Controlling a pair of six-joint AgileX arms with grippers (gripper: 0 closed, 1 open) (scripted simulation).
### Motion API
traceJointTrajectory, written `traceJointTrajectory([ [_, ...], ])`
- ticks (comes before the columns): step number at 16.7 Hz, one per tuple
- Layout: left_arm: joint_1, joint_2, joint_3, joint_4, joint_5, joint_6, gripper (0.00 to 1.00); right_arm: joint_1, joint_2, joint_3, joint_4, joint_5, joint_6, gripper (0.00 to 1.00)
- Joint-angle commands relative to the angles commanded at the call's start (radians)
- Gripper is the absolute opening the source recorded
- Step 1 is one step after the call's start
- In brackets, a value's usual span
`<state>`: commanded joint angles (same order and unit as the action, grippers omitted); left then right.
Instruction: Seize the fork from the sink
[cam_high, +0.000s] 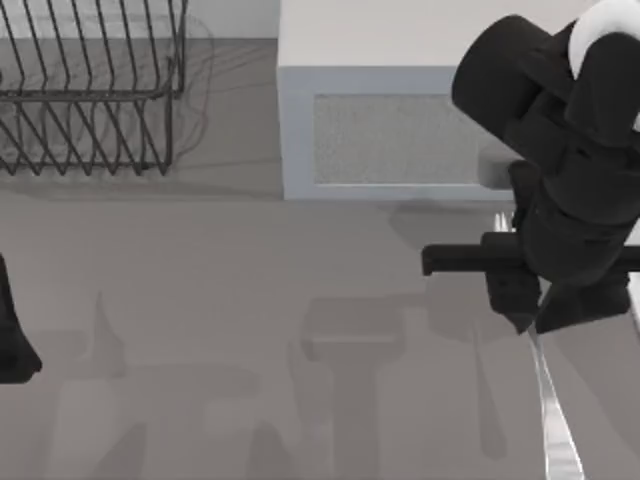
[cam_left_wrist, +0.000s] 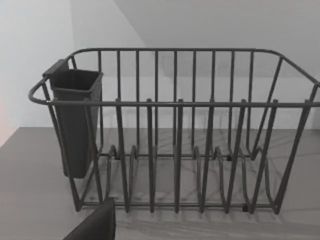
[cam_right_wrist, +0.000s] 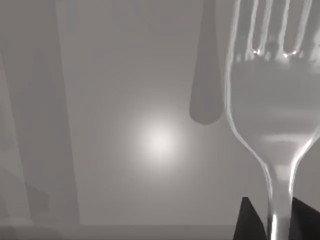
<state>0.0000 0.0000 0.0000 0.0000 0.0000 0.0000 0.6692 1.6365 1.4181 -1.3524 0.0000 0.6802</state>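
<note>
Right gripper (cam_high: 540, 300): at the top view's right, raised above the tabletop; its two dark fingertips (cam_right_wrist: 247, 220) sit on either side of the fork's neck, closed on it as far as I can judge
Fork (cam_high: 555, 420): held in that gripper, handle running from the fingers toward the near edge of the top view; in the right wrist view the tines (cam_right_wrist: 270, 30) point away from the fingers
Long axis: roughly near-to-far in the top view, crosswise to the jaws
Nearer arm: the right one, by far
Next move, as I judge it: a straight lift, keeping the fork level
Left gripper (cam_high: 10, 340): parked at the left edge, well apart
Surface: smooth grey tabletop
Farther off: pale block (cam_high: 380, 110) behind the right arm; wire dish rack (cam_left_wrist: 175, 130) with a dark cup (cam_left_wrist: 75, 120) hung on it
</note>
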Motion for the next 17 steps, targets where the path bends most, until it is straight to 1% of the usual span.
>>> traceJointTrajectory([
  [3,0.0,0.0,0.0,0.0,0.0,0.0,1.0,-0.004,0.003,-0.001,0.001,-0.001,0.0,0.0],
  [5,0.0,0.0,0.0,0.0,0.0,0.0,1.0,-0.003,0.011,-0.036,0.037,-0.001,0.001,0.0],
  [7,0.0,0.0,0.0,0.0,0.0,0.0,1.0,-0.002,0.025,-0.1,0.113,-0.001,0.002,0.0],
  [12,0.0,0.0,0.0,0.0,0.0,0.0,1.0,0.003,0.068,-0.3,0.379,0.0,0.005,0.0],
  [14,0.0,0.0,0.0,0.0,0.0,0.0,1.0,0.005,0.08,-0.347,0.428,0.0,0.006,0.0],
  [17,0.0,0.0,0.0,0.0,0.0,0.0,1.0,0.005,0.082,-0.355,0.437,0.0,0.006,0.0],
])
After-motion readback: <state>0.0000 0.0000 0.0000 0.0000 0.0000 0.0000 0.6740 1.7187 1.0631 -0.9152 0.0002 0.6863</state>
